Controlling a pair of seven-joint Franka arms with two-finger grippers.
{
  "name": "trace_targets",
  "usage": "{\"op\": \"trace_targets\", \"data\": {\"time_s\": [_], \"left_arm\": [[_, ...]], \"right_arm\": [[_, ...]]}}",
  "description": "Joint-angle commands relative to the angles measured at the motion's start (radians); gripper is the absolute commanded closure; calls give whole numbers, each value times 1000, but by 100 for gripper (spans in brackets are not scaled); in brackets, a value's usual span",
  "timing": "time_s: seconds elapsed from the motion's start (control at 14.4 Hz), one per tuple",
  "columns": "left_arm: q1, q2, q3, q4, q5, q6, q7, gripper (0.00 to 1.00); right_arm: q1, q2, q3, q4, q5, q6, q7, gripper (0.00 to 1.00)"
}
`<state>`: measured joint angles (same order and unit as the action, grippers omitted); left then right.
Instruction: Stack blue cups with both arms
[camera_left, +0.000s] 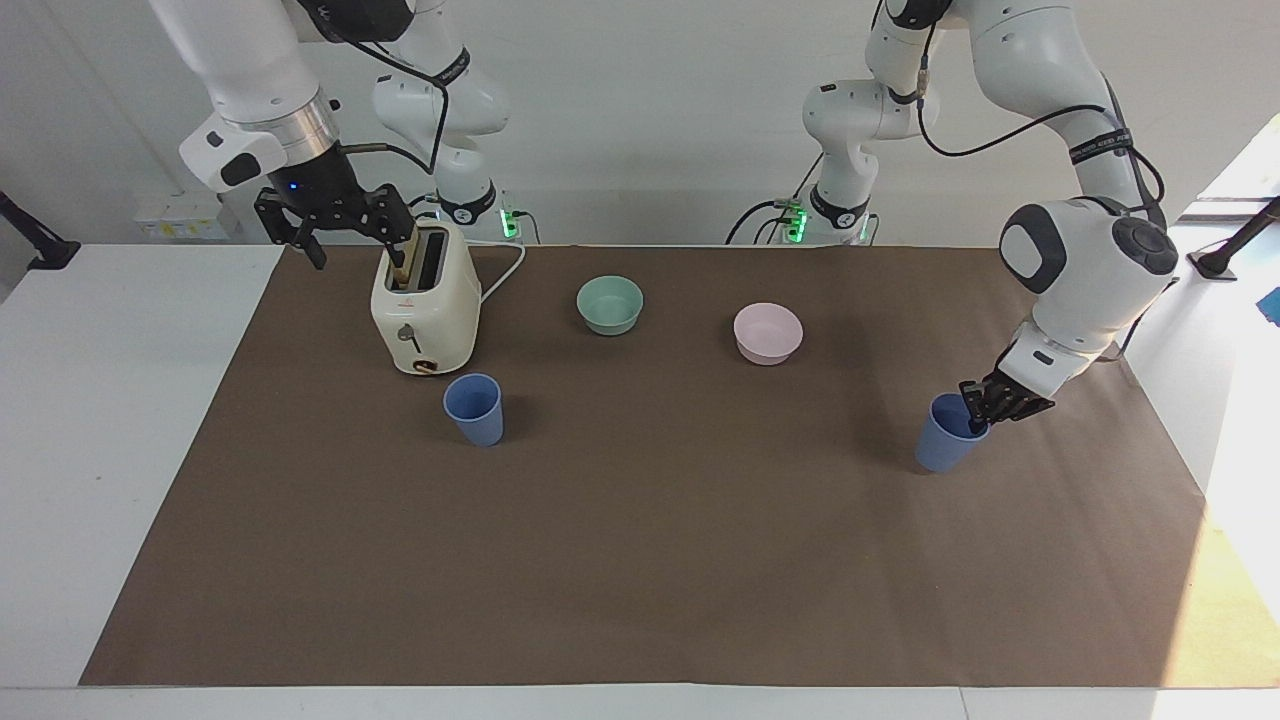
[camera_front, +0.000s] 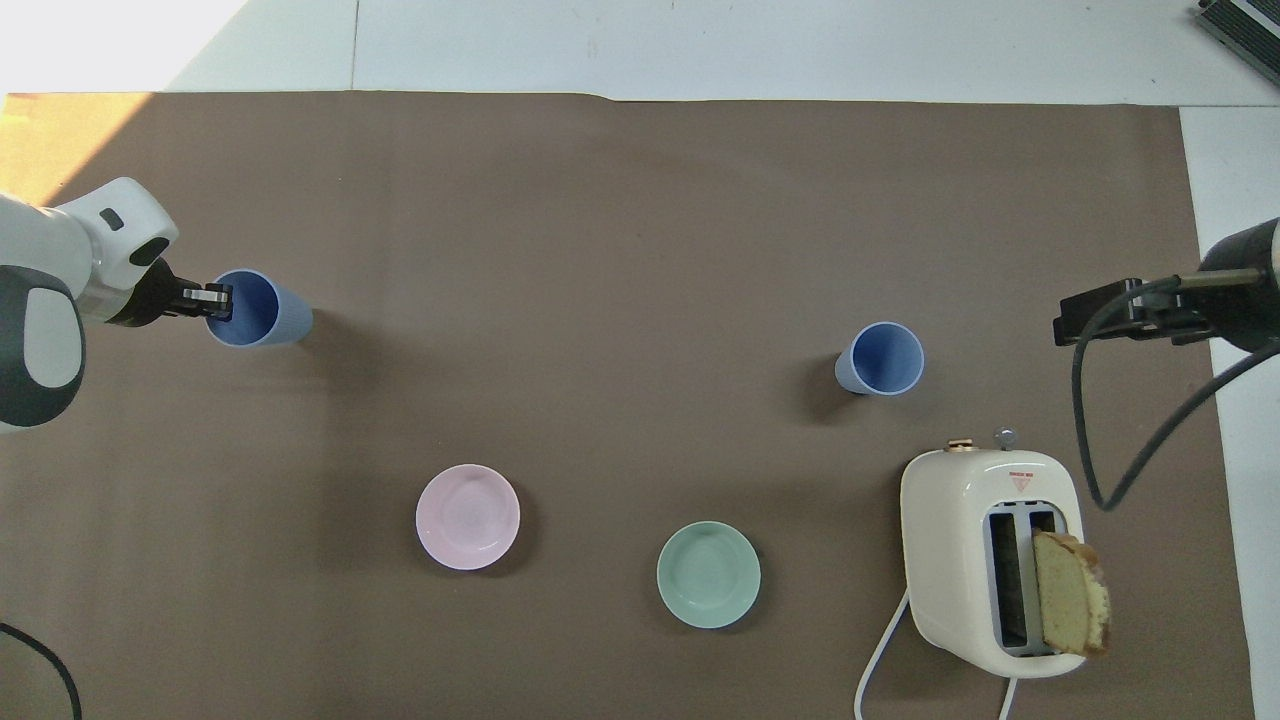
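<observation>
One blue cup is at the left arm's end of the brown mat; it also shows in the overhead view. My left gripper is shut on its rim, one finger inside and one outside, and the cup tilts. Whether its base is off the mat I cannot tell. The gripper also shows in the overhead view. The second blue cup stands upright beside the toaster, farther from the robots than it, and shows from overhead. My right gripper hangs open and empty beside the toaster's top, waiting.
A cream toaster with a bread slice in its slot stands at the right arm's end. A teal-green bowl and a pink bowl sit mid-table near the robots. The brown mat covers most of the table.
</observation>
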<state>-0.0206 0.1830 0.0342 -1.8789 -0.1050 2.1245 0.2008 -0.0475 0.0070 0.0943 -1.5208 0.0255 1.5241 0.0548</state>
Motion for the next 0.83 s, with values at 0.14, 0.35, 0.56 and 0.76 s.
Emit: {"op": "trace_targets", "data": {"time_s": [0.14, 0.35, 0.56, 0.76], "left_arm": [[-186, -48, 6, -11, 5, -44, -140, 100], [-344, -31, 6, -17, 5, -9, -356, 100], [-471, 7, 7, -17, 5, 90, -547, 100], [-567, 50, 7, -17, 5, 147, -694, 100]], "right_arm": [[-15, -25, 7, -33, 8, 19, -21, 0], [-15, -25, 7, -32, 8, 19, -21, 0], [-15, -25, 7, -32, 8, 19, -21, 0], [-15, -25, 7, -32, 10, 19, -21, 0]]}}
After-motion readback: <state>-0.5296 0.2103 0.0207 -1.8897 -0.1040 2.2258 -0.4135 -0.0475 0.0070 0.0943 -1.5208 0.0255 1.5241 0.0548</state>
